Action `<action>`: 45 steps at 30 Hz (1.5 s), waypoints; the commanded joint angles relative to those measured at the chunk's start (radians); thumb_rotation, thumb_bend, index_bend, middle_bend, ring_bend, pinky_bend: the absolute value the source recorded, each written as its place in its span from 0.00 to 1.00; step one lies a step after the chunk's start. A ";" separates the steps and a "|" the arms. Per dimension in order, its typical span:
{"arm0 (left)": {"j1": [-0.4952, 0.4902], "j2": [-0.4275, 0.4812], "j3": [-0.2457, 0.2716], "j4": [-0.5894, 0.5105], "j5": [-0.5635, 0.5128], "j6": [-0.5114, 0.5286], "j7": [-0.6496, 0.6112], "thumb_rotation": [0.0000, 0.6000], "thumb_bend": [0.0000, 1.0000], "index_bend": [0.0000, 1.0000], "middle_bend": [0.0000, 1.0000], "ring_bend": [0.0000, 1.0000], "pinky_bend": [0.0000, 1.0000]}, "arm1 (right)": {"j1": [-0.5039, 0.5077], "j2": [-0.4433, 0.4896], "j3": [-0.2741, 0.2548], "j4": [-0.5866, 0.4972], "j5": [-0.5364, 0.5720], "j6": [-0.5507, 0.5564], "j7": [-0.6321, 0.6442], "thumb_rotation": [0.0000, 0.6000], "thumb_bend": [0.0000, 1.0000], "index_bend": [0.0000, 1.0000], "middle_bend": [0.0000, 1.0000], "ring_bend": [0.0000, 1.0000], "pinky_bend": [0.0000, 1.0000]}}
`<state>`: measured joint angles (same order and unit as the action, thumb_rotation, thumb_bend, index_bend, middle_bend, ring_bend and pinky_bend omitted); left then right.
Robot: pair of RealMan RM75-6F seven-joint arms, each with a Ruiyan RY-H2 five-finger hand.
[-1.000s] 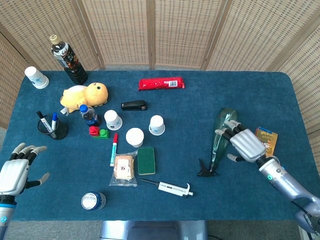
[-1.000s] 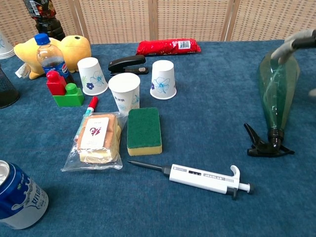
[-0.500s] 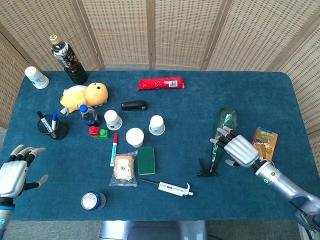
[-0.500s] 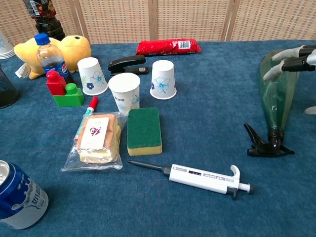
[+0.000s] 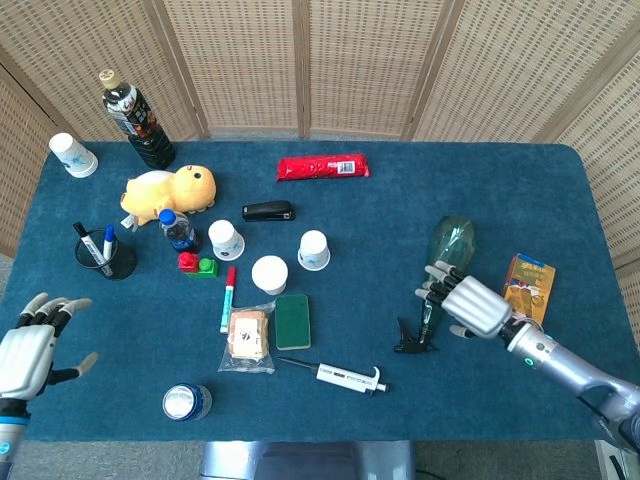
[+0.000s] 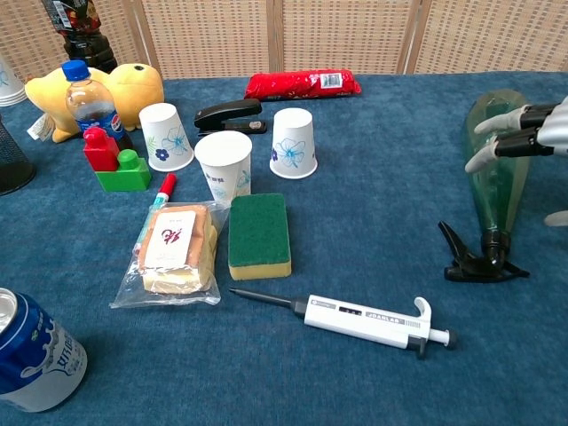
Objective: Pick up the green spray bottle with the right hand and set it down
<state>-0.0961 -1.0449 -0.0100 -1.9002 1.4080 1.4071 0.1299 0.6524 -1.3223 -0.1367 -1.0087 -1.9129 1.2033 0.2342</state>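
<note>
The green spray bottle [image 5: 442, 275] lies on its side on the blue surface [image 5: 400, 210], black trigger head toward the robot, and the right hand [image 5: 466, 304] hovers over its narrow neck with fingers [image 6: 497, 142] spread — holding nothing yet, and whether any fingertip touches the plastic cannot be told. The left hand [image 5: 28, 345] hangs far off on the other side, fingers apart and empty.

The likely trouble is the grasp itself. The bottle tapers, so fingers closing at the neck could slide toward the trigger, or push the rounded body so that it rolls away from the palm. A loose grip there might let the wide end swing down on the lift. The small orange box [image 5: 528, 279], just outside the hand, could be nudged if the wrist drifts that way.

As for containers, the spray bottle looks clear green and no liquid can be made out inside. Well away toward the other hand, the black pen cup [image 5: 108, 257] holds markers, the paper cups [image 6: 226, 167] stand upside down except for one upright, and the can [image 6: 31, 355] shows no opening in its top — contents unseen.
</note>
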 commanded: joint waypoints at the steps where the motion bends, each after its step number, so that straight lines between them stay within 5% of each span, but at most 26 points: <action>1: 0.002 0.001 0.001 -0.003 -0.001 0.000 -0.001 1.00 0.28 0.21 0.28 0.20 0.08 | 0.015 -0.021 -0.014 0.031 -0.019 0.004 0.012 1.00 0.25 0.20 0.26 0.07 0.14; 24: 0.033 0.035 0.015 -0.045 0.024 0.034 -0.044 1.00 0.28 0.21 0.28 0.20 0.07 | 0.041 -0.200 -0.082 0.328 -0.075 0.081 0.077 1.00 0.19 0.24 0.28 0.14 0.15; 37: 0.049 0.056 0.026 -0.047 0.052 0.046 -0.105 1.00 0.28 0.21 0.28 0.20 0.07 | 0.027 -0.290 -0.099 0.497 -0.067 0.188 0.173 1.00 0.29 0.50 0.45 0.33 0.41; 45: 0.048 0.057 0.029 -0.043 0.066 0.039 -0.129 1.00 0.28 0.21 0.28 0.20 0.07 | 0.008 -0.318 -0.094 0.536 -0.042 0.235 0.212 1.00 0.32 0.56 0.51 0.40 0.49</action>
<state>-0.0482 -0.9883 0.0189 -1.9439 1.4735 1.4467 0.0011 0.6641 -1.6370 -0.2315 -0.4737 -1.9590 1.4351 0.4405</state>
